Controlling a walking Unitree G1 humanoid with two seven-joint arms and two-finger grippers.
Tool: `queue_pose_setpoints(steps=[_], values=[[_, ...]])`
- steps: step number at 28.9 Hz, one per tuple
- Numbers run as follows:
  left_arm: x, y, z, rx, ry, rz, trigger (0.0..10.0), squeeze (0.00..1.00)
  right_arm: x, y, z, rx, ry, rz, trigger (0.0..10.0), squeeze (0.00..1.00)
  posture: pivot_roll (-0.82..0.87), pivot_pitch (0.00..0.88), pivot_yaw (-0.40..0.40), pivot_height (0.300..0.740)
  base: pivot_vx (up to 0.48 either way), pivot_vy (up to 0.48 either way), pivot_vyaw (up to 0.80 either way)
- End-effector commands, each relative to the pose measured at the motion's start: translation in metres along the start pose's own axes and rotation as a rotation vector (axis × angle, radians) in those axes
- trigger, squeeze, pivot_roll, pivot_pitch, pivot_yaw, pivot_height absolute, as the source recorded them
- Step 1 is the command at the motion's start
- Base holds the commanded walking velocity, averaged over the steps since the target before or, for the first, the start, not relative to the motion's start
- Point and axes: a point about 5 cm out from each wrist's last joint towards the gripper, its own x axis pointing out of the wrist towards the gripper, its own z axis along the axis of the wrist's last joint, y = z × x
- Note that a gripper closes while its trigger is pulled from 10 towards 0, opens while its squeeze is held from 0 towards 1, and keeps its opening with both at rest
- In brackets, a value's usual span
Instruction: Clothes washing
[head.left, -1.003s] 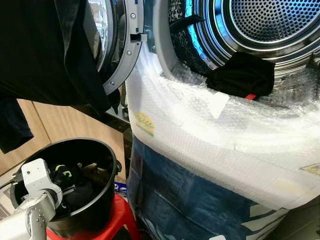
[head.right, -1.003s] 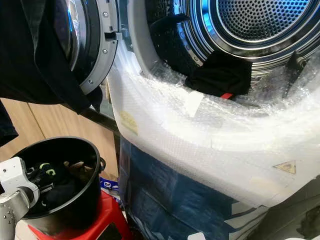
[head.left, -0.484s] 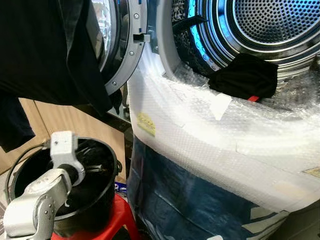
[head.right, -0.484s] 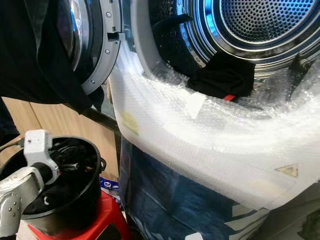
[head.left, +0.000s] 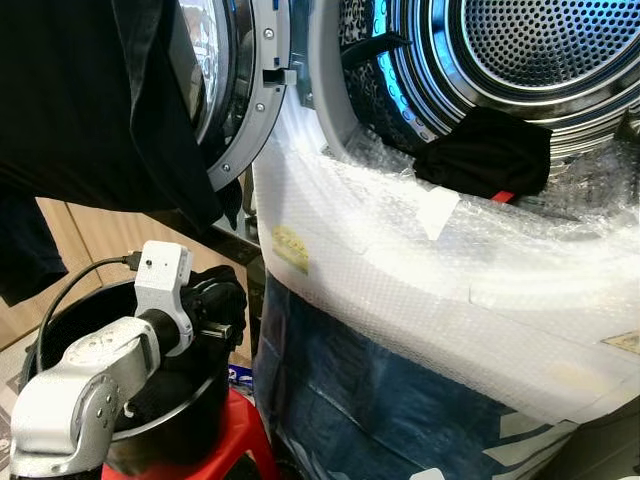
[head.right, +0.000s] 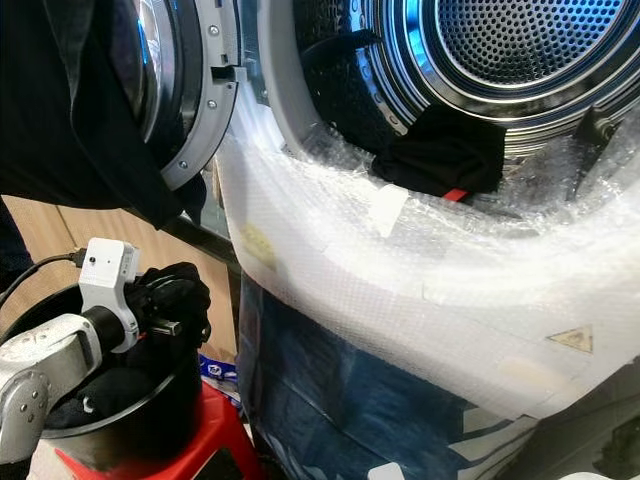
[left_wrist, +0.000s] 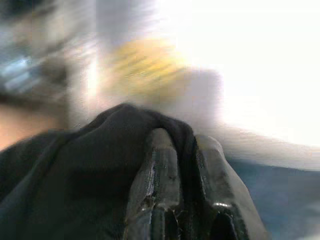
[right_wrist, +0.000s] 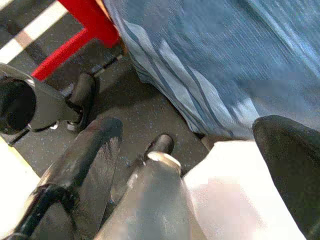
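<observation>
Left pincer (left_wrist: 182, 175) clamped on a black garment (head.left: 215, 295) just above the black bucket (head.left: 190, 440), beside the open washer drum (head.left: 540, 45); right pincer's state impossible to tell.

Bucket (head.left: 190, 435): black. Stool (head.left: 232, 448): red. Garment in left claw (left_wrist: 185, 150): black cloth (left_wrist: 90, 170). Garment at drum mouth (head.left: 485, 150): black, red tag. Drum (head.left: 545, 40): silver, perforated dots. Bubble wrap (head.left: 420, 270): white; blue wrapping (head.left: 370, 400) beneath. Yellow label (head.left: 290, 247).
</observation>
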Motion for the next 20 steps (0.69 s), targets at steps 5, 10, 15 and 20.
queue_pose_setpoints(steps=[5, 10, 15, 20], values=[[0.034, -0.068, 0.04, 0.1, -0.109, -0.395, 0.0, 0.0, 0.001, 0.0, 0.004, 0.008, -0.008, -0.006, 10.0, 0.0, 0.1, 0.0, -0.02, 0.74, 0.0, 0.0, 0.0], [0.036, -0.078, 0.043, 0.093, -0.114, -0.451, 0.0, 0.0, 0.001, 0.0, 0.004, 0.021, -0.012, -0.008, 10.0, 0.0, 0.09, 0.0, -0.018, 0.74, 0.0, 0.0, 0.0], [0.042, -0.103, 0.028, 0.077, -0.061, -0.59, 0.0, 0.0, 0.001, 0.0, 0.005, 0.048, -0.025, -0.013, 10.0, 0.0, 0.08, 0.0, -0.016, 0.74, 0.0, 0.0, 0.0], [0.043, -0.092, 0.005, 0.053, 0.009, -0.52, 0.0, 0.0, -0.001, -0.007, 0.007, 0.039, -0.044, -0.022, 10.0, 0.0, 0.08, 0.0, -0.02, 0.74, 0.0, 0.0, 0.0]])
